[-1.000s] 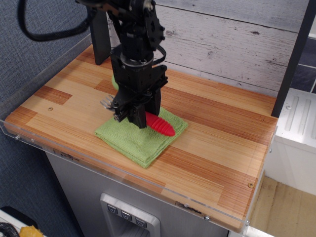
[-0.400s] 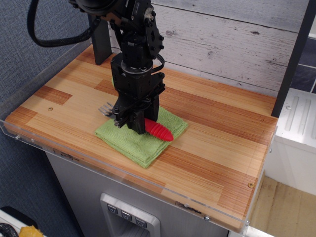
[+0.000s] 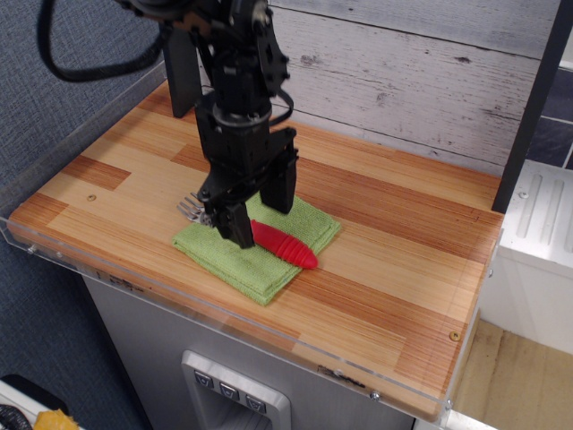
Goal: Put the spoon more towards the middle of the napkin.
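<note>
The spoon (image 3: pixel 285 245) lies on the light-green napkin (image 3: pixel 231 260). Its ribbed red handle points to the right front, with the tip at the napkin's right edge. Its silver tined head (image 3: pixel 189 208) sticks out past the napkin's left corner onto the wood. My gripper (image 3: pixel 260 213) stands over the inner end of the handle with its black fingers (image 3: pixel 238 224) spread to either side of it, one in front and one behind. The jaws look open and do not clamp the handle. The middle of the spoon is hidden behind the front finger.
The napkin sits on a wooden tabletop (image 3: pixel 394 269) with a clear plastic rim along its front and left edges (image 3: pixel 107 278). A black post (image 3: pixel 179 72) stands at the back left, in front of a grey plank wall. A dark upright bar (image 3: pixel 533 98) stands at the right.
The spoon has shifted a little toward the front. The fingers were close around the handle and now stand wider apart.
</note>
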You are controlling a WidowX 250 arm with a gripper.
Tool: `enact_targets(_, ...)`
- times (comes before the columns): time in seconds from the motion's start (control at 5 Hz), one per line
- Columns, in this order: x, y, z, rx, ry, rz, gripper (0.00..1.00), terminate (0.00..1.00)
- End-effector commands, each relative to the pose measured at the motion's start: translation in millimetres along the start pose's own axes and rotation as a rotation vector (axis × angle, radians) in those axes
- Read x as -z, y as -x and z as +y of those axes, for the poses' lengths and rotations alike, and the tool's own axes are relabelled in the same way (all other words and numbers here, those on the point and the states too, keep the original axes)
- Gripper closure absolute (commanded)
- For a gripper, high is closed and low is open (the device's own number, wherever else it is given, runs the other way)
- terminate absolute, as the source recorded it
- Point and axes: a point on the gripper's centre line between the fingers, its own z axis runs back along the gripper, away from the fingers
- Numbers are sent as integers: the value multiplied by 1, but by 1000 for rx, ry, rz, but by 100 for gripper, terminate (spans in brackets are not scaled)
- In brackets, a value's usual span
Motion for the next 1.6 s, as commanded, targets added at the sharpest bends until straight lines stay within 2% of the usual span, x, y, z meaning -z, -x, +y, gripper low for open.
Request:
enact_targets(0.0,-61,-1,0,85,128,-60,0,0)
enact_targets(0.2,-63,-23,-19,251,117,-115,0,0)
enact_targets(0.4,-65,-39,-38,508,100,-136,0,0)
enact_targets(0.6,-66,-47,-45,755,102,-85,0,0)
enact_targets(0.8,-70,-62,-47,969,147,-82,0,0)
enact_targets(1.0,-76,-74,-59,1052,181,-128,0,0)
enact_targets(1.2,-76,-74,-59,1052,181,-128,0,0)
enact_targets(1.4,-76,-74,-59,1052,181,-128,0,100)
